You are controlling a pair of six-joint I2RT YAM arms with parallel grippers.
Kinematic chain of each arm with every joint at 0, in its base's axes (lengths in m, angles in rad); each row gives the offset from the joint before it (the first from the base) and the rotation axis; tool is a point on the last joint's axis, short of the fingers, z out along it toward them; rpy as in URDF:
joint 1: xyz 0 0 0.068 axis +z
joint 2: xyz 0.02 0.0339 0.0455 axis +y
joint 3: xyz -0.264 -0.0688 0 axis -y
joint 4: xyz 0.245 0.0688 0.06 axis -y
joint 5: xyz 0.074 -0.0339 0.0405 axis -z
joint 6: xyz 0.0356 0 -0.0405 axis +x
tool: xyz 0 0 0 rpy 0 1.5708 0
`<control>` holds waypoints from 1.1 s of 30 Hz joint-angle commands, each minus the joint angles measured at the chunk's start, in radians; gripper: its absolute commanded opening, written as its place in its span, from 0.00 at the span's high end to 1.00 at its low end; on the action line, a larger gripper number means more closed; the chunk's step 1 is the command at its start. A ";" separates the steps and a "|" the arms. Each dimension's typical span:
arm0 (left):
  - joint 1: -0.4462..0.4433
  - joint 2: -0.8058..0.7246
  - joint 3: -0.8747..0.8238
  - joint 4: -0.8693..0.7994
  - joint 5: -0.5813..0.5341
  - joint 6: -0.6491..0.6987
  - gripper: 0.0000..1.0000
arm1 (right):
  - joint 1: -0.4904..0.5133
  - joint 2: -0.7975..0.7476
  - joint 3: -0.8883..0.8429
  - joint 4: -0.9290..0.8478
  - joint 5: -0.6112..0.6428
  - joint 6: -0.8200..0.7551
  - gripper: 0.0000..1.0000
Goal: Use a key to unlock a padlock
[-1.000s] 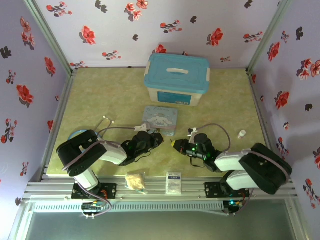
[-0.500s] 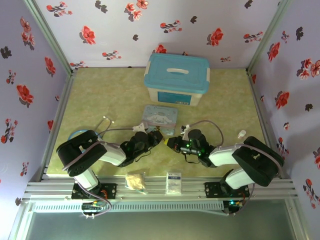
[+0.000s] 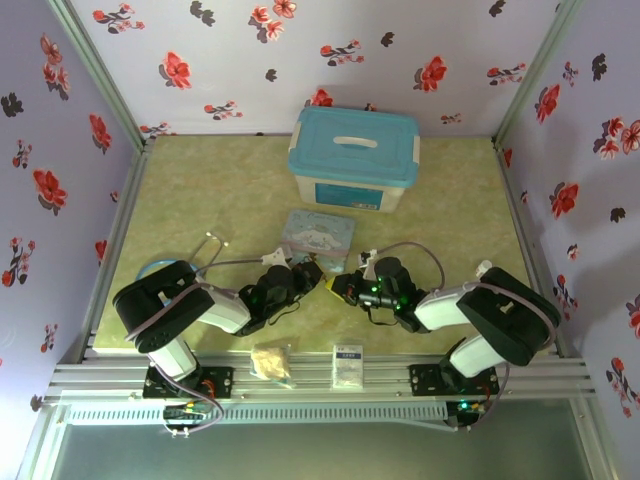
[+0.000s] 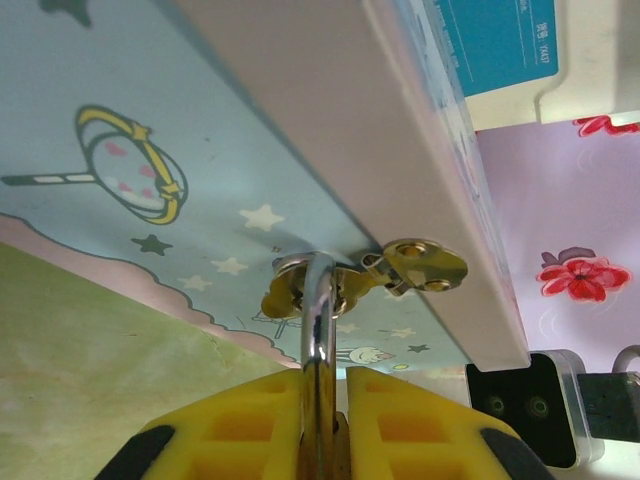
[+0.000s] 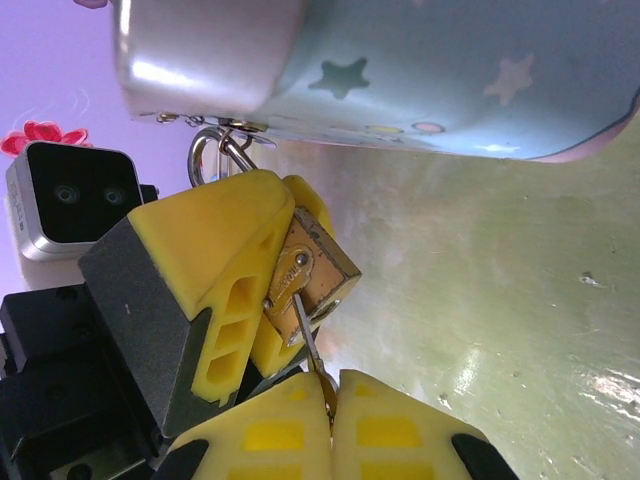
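The brass padlock (image 5: pixel 318 262) hangs by its silver shackle (image 4: pixel 318 310) from the hasp (image 4: pixel 415 265) of the blue cartoon tin (image 3: pixel 320 238). My left gripper (image 4: pixel 325 372) is shut on the padlock, its yellow fingers (image 5: pixel 225 260) clamping the body from both sides. My right gripper (image 5: pixel 330 385) is shut on the thin grey key (image 5: pixel 308 340), whose tip meets the keyhole face on the padlock's underside. In the top view the left gripper (image 3: pixel 312 274) and right gripper (image 3: pixel 338 287) face each other just in front of the tin, with the padlock (image 3: pixel 327 284) between them.
A white storage box with a blue lid (image 3: pixel 353 158) stands behind the tin. A beige packet (image 3: pixel 270 362) and a white card (image 3: pixel 348 365) lie on the front rail. A small white bottle (image 3: pixel 484 268) sits at the right, a blue disc (image 3: pixel 155 268) at the left.
My right gripper has moved left with the key until it meets the padlock held by the left gripper. The left gripper has barely shifted.
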 commanded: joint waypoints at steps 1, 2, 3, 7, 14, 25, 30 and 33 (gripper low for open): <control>0.005 0.001 0.019 0.140 -0.012 -0.010 1.00 | -0.002 -0.028 0.003 -0.040 -0.014 0.010 1.00; 0.005 0.000 0.022 0.141 -0.010 -0.002 1.00 | -0.003 -0.028 0.002 -0.040 -0.017 0.018 1.00; 0.003 -0.009 0.027 0.126 -0.005 0.015 1.00 | -0.004 -0.027 0.001 -0.037 -0.018 0.025 1.00; 0.009 -0.036 0.025 0.080 -0.004 0.022 1.00 | -0.010 -0.037 -0.014 -0.040 -0.016 0.046 1.00; 0.012 -0.011 0.014 0.116 -0.003 -0.003 1.00 | -0.012 -0.072 -0.020 -0.077 -0.008 0.038 1.00; 0.014 0.009 0.004 0.156 0.003 -0.020 1.00 | -0.008 -0.074 -0.052 -0.030 0.025 0.045 1.00; 0.012 0.034 -0.001 0.189 0.008 -0.034 1.00 | -0.009 -0.073 -0.028 -0.011 0.029 0.025 1.00; 0.009 0.031 -0.002 0.185 0.006 -0.032 1.00 | -0.011 -0.067 -0.015 0.001 0.043 0.019 1.00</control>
